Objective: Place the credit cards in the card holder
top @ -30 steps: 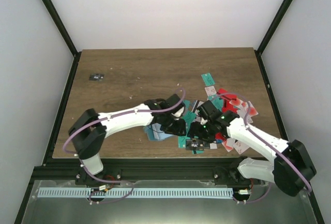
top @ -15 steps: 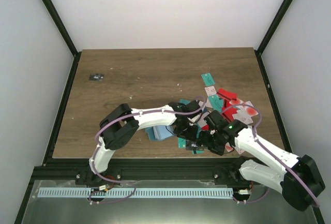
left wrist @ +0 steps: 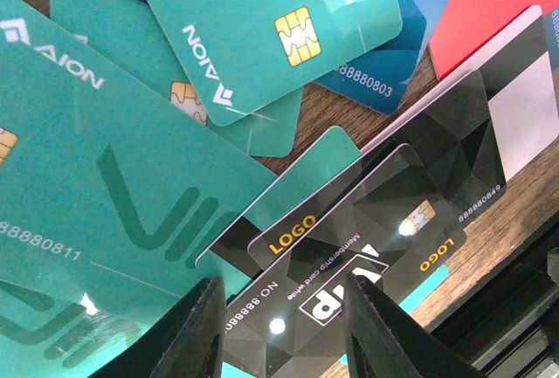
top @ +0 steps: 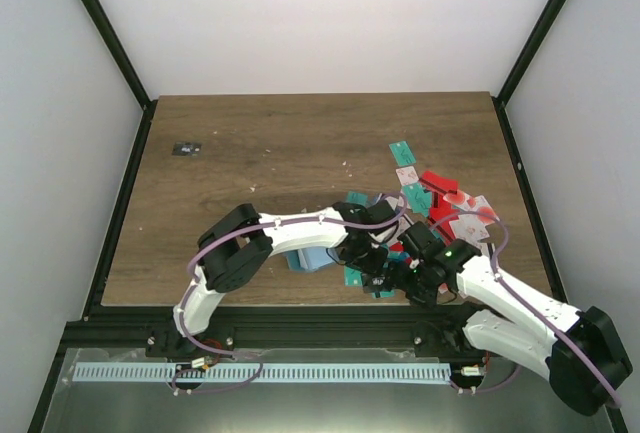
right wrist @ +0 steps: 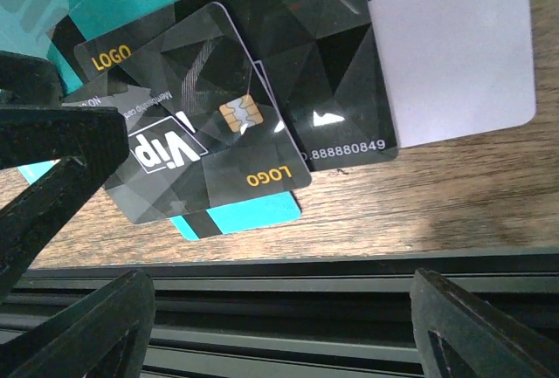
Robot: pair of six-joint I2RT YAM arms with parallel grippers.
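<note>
Many credit cards (top: 440, 203) lie in a heap right of the table's middle, mostly teal, with some red, white and black. The blue-grey card holder (top: 312, 257) lies left of the heap, partly under my left arm. My left gripper (top: 372, 258) is open, with its jaws spread just above a black Vip card (left wrist: 367, 282) among teal cards (left wrist: 131, 203). My right gripper (top: 408, 281) is open and empty at the table's front edge, next to the same black Vip card (right wrist: 201, 160). The left gripper's finger (right wrist: 44, 168) shows in the right wrist view.
A tiny black object with white marks (top: 186, 148) lies at the far left. The black front rail (right wrist: 288, 308) runs right below the cards. A white card (right wrist: 454, 55) and a teal striped card (right wrist: 236, 216) lie near the edge. Frame posts stand at the sides.
My left gripper has moved right and nearer, from beside the card holder onto the black cards at the front edge. My right gripper has drawn down to the table's front edge.
</note>
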